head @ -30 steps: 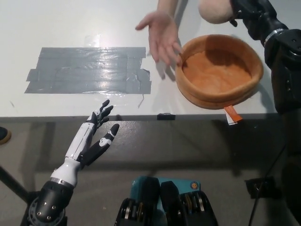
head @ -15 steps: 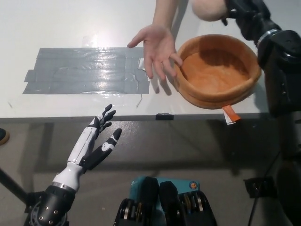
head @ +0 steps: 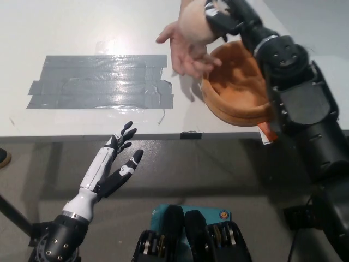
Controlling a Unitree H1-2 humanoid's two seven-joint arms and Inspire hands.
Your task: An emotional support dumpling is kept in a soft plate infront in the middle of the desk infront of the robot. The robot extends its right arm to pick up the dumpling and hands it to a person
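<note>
The cream-coloured dumpling (head: 195, 24) is held in my black right hand (head: 222, 13), which is shut on it at the top of the head view. It hangs just above a person's open palm (head: 185, 49), which reaches in from the far side. The orange soft plate (head: 232, 84) sits on the white desk (head: 82, 27), partly hidden behind my right arm. My white left hand (head: 112, 161) rests open below the desk's front edge at the lower left.
A large patch of grey tape (head: 101, 82) covers the desk left of the person's hand. An orange tag (head: 267, 134) sticks out from the plate at the desk's front edge.
My right arm has swung left with the dumpling, from above the plate's far side to over the person's palm. The person's hand has stayed near the plate's left rim.
</note>
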